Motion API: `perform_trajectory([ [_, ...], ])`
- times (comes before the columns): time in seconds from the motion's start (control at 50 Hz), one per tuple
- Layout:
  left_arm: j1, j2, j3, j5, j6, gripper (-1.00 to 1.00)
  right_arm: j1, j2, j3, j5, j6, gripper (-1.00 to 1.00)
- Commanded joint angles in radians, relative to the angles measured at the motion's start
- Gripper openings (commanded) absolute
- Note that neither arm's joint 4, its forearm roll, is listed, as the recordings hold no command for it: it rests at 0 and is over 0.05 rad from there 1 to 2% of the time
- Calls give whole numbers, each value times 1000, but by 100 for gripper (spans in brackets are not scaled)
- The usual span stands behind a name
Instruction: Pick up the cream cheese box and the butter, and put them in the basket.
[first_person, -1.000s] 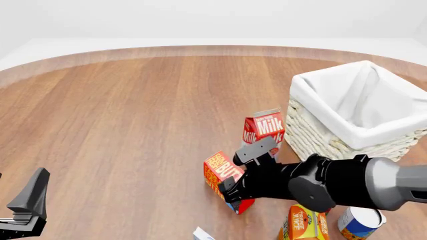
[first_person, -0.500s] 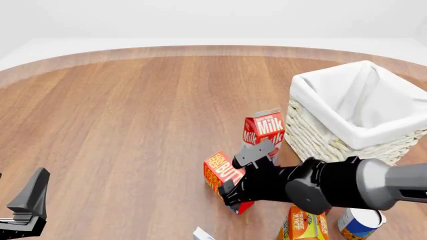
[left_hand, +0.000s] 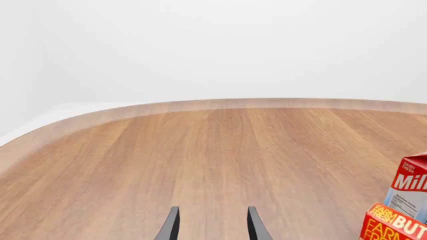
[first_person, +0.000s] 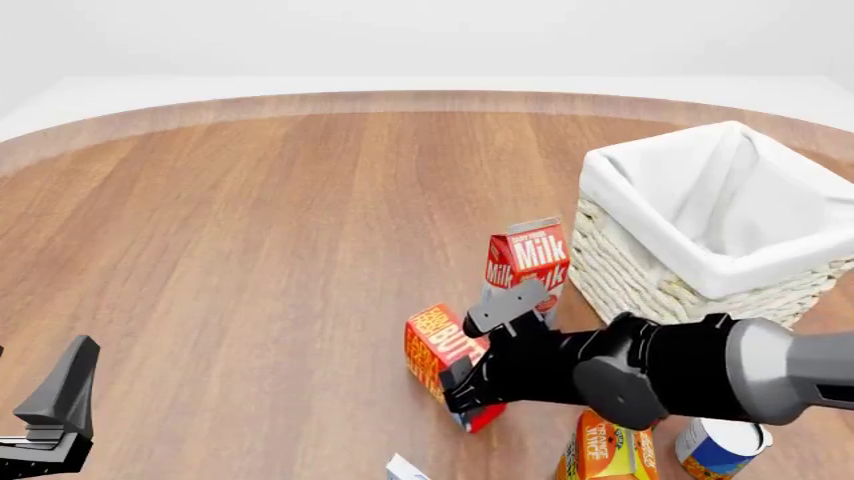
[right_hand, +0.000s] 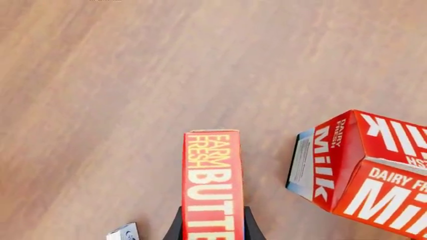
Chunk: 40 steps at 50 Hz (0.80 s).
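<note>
Left side first: the left gripper (first_person: 54, 415) is parked low at the near left edge of the table (first_person: 267, 220), well away from everything. In its wrist view the two fingers stand apart with nothing between them, so it's spread open and idle.

Just left of the butter, at the very bottom edge of the front view, a white and pale blue corner pokes in: that's the cream cheese box (first_person: 406, 467), lying on the wood. Not much to judge there, too little shows.

Middle: the butter (first_person: 438, 345) sits in front of the milk carton (first_person: 529, 258), slightly tilted. The right gripper (first_person: 467, 385) has it pinched across the narrow width, a finger on each long side per the wrist view. I'd guess it's a light, stiff cardboard carton with slick printed faces, so squeezing the flat long sides is the sensible hold; the ends would let it pivot.

Right: the basket (first_person: 627, 270) stands just beyond the milk, nothing showing inside it.
</note>
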<state>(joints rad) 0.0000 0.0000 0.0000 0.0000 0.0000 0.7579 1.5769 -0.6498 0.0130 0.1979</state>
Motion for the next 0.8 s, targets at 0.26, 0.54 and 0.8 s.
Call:
perform_trajectory([
  [0.26, 0, 0, 0, 0, 0, 100, 45, -193, -170, 244, -97, -100],
  [0.54, 0, 0, 0, 0, 0, 100, 59, -285, -186, 318, -136, -100],
  [0.8, 0, 0, 0, 0, 0, 100, 38, -366, -240, 368, -201, -100],
])
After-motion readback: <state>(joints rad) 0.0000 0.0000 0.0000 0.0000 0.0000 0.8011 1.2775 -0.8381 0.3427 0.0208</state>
